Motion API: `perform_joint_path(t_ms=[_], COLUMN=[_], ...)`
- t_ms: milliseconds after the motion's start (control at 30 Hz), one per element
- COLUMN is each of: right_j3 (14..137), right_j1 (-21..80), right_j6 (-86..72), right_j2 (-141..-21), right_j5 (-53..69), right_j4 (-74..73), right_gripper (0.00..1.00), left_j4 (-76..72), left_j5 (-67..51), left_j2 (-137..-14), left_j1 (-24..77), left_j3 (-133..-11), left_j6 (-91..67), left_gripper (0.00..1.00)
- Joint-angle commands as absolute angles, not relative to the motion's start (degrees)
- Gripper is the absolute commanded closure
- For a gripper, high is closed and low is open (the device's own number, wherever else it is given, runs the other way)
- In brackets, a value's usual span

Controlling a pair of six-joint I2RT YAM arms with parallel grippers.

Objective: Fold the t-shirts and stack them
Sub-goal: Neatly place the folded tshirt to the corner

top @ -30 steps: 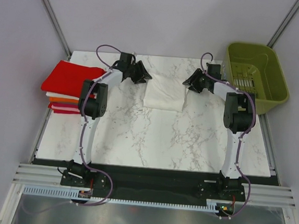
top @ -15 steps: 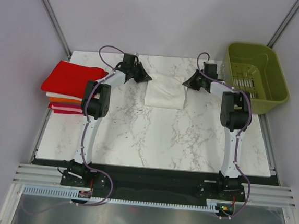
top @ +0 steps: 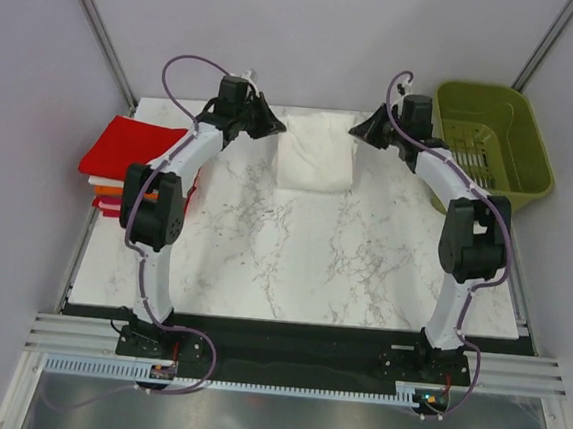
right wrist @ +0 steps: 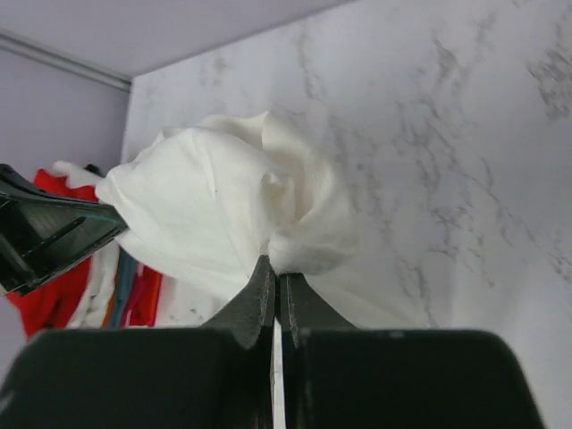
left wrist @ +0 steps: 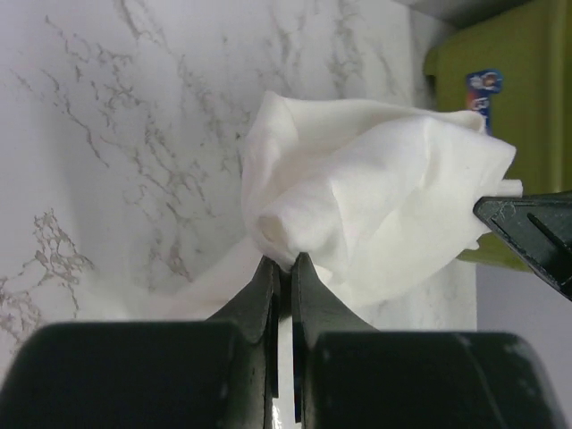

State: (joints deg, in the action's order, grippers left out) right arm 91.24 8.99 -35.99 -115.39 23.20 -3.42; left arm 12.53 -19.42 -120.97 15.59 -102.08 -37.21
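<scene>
From above, the white t-shirt (top: 317, 157) sits between the two sets of jaws, at the far middle of the marble bench (top: 292, 265). The left jaws meet its far left corner and the right jaws its far right corner; from this height I cannot tell how tightly either pair is closed. The cloth spreads from the two pairs back toward the arm bases as a rough rectangle. Outward of the left jaws and nearer the bases lies the stack of folded t-shirts (top: 131, 151) at the bench's left edge, red on top with orange, white and pink-red edges showing under it. Outward of the right jaws stands the olive-green basket (top: 494, 142), off the bench's right far corner.

On the left wrist camera, the left jaws are pressed together on a fold of the white t-shirt (left wrist: 375, 206) — only a sliver of gap shows between them. The cloth bunches up just past the tips, and a lower flap trails onto the bench (left wrist: 116, 116). Beyond the bunch, the dark tip of the right jaws comes in at the cloth's far side, with the basket (left wrist: 509, 80) behind it.

On the right wrist camera, the right jaws are likewise clamped on a fold of the white t-shirt (right wrist: 223, 206), which is gathered into a mound just ahead of the tips. Across that mound the left jaws reach its other end, and behind them is the stack of folded t-shirts (right wrist: 54, 299).
</scene>
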Motion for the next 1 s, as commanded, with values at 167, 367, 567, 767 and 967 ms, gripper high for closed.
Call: perform_joint_path(t_ms=[167, 367, 567, 767, 967], right_j3=[91.14, 97.1, 103.88, 114.86, 125.22], right_j1=[15.36, 24.41, 35.13, 45.5, 51.85], right_j6=[-36.03, -38.23, -40.87, -42.8, -44.03], right_j2=[-98.01, -95.8, -99.39, -108.96, -119.25], right_j5=[25.93, 24.26, 20.83, 16.0, 13.45], right_j4=[0.18, -1.32, -0.35, 1.05, 1.14], right_gripper=[1.0, 1.0, 1.0, 1.0, 1.0], left_j4=[19.32, 27.32, 34.79, 39.72, 42.1], left_j5=[-14.86, -10.12, -4.85, 3.76, 2.21], left_j2=[-96.98, -85.18, -75.86, -73.74, -75.58], left_j1=[12.84, 5.91, -5.69, -12.99, -24.32], left_j3=[-96.6, -96.24, -97.29, -101.42, -102.66], left_j6=[-33.84, -33.22, -33.05, -30.86, -30.32], left_gripper=[0.98, 0.98, 0.98, 0.98, 0.98])
